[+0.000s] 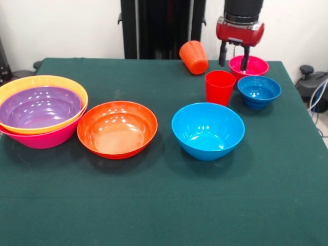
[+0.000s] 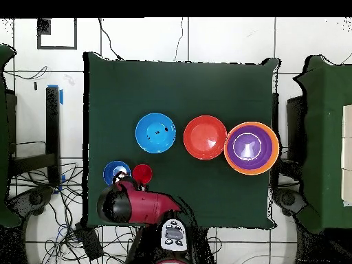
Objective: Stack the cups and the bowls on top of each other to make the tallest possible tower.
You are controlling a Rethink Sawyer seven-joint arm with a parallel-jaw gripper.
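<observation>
My gripper (image 1: 233, 56) is open at the table's far right. Its fingers are higher than the rim of the small magenta bowl (image 1: 253, 65), neither finger (image 1: 245, 58) inside it. An orange cup (image 1: 193, 57) lies on its side to the left. A red cup (image 1: 220, 87) stands upright next to the small blue bowl (image 1: 259, 91). The medium blue bowl (image 1: 207, 130) and a red-orange bowl (image 1: 117, 128) sit mid-table. The tower (image 1: 41, 110) at left is the pink bowl (image 1: 46, 139) holding the yellow-orange bowl (image 1: 43, 81) and the purple bowl (image 1: 38, 106). I see only one red-orange bowl.
In the overhead view my arm (image 2: 134, 205) covers the magenta bowl and the orange cup. The red cup (image 2: 142, 173) and small blue bowl (image 2: 115, 172) lie just beyond it. The green cloth (image 1: 164, 205) ends close to the right of the small bowls.
</observation>
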